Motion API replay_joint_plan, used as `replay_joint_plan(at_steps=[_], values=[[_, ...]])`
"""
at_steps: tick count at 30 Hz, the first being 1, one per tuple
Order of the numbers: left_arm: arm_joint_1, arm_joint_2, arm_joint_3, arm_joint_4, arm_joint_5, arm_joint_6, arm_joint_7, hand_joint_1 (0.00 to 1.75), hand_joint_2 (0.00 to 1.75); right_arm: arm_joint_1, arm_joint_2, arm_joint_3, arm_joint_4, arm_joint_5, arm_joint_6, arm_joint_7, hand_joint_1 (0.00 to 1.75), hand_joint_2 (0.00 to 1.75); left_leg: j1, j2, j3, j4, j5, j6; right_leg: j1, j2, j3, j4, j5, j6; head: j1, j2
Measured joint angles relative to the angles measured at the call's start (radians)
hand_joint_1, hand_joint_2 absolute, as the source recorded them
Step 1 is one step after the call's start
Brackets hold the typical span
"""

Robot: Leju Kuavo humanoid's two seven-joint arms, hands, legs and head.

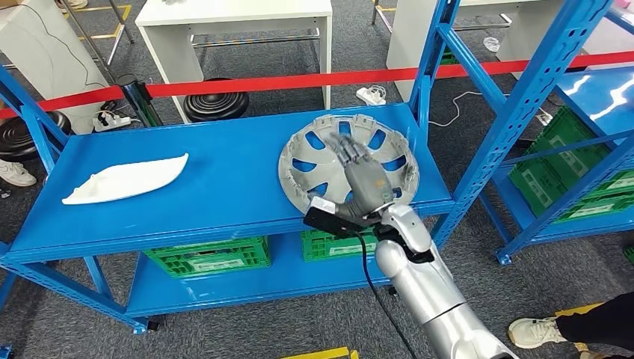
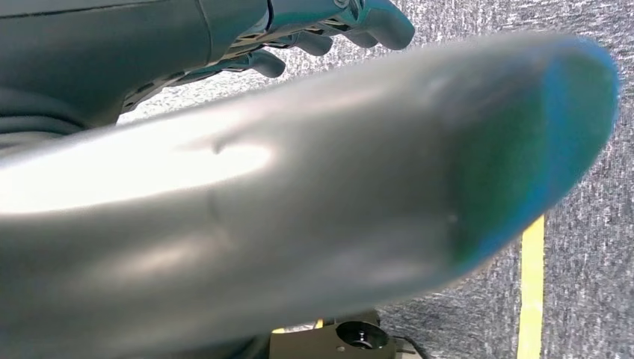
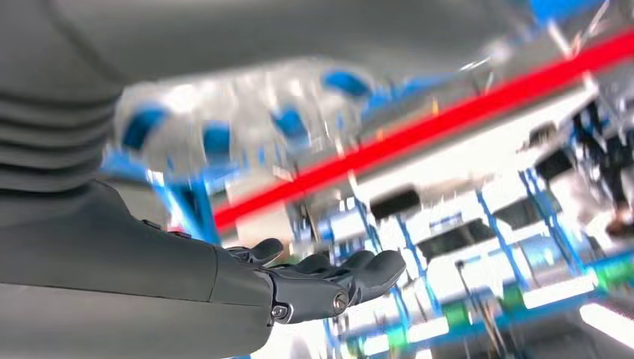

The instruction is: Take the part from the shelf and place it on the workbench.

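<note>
The wheel cover (image 1: 348,165) lies flat on the shelf (image 1: 224,187), directly under the right hand (image 1: 364,178), whose fingers (image 1: 351,153) are spread apart, holding nothing. The left hand's (image 2: 299,30) fingers look extended, empty.

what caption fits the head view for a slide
Right hand reaching over the grey wheel cover on the blue shelf, a white part lying to its left.

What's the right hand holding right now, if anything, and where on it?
Nothing yet. The right hand is stretched over the grey wheel cover on the blue shelf, fingers extended with nothing between them. A grip is not visible.
</note>
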Motion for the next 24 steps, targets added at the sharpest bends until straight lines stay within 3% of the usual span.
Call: replay_joint_plan(at_steps=[24], values=[[-0.01,-0.002,-0.024,0.0,-0.018,-0.002,0.024,0.0,0.0,0.014,0.0,-0.013,0.202,-0.077,0.016,-0.069,0.0,1.75,0.0,0.0,0.0,0.0,0.0,0.0,0.0,0.0,0.0,0.0,0.0,0.0,0.0,0.0]])
